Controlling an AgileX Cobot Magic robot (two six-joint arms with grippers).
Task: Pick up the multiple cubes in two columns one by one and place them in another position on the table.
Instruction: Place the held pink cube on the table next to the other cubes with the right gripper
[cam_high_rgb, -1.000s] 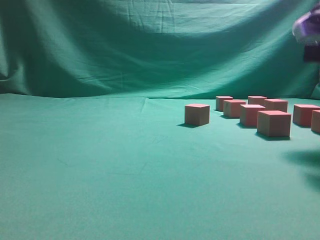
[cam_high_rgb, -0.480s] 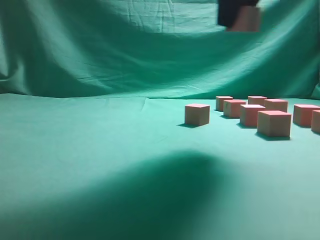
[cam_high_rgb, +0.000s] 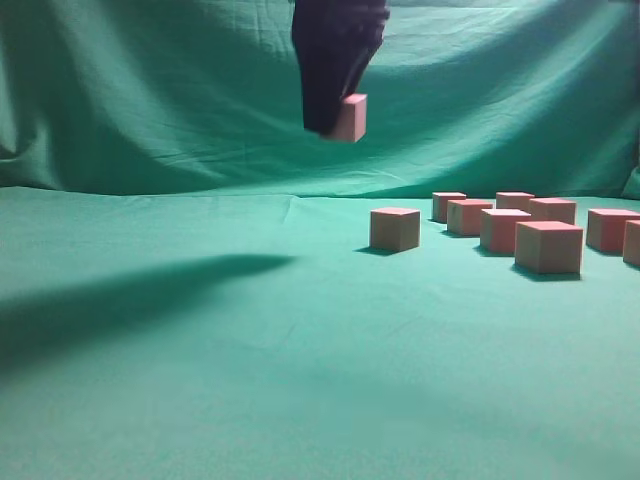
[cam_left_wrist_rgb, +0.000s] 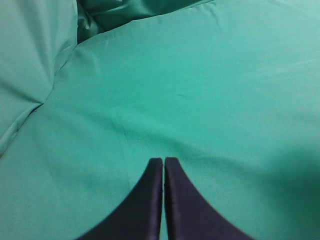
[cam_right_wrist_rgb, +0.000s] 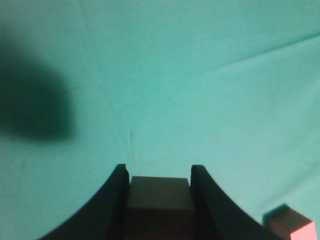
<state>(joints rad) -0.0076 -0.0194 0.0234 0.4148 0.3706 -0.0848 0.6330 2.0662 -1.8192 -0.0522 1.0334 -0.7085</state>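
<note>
My right gripper hangs high over the middle of the table, shut on one pink cube; the right wrist view shows that cube clamped between the dark fingers. One cube stands alone left of the group. Several more cubes stand in rows at the right. The corner of a cube shows at the lower right of the right wrist view. My left gripper is shut on nothing above bare cloth, and it does not show in the exterior view.
A draped green backdrop rises behind the table. The arm's shadow lies across the left of the cloth. Folds of cloth bunch at the top left of the left wrist view.
The right gripper with its cube has swung from the upper right edge leftward and down to above the table's middle. Its shadow has shifted left. The cubes on the table have not moved.
</note>
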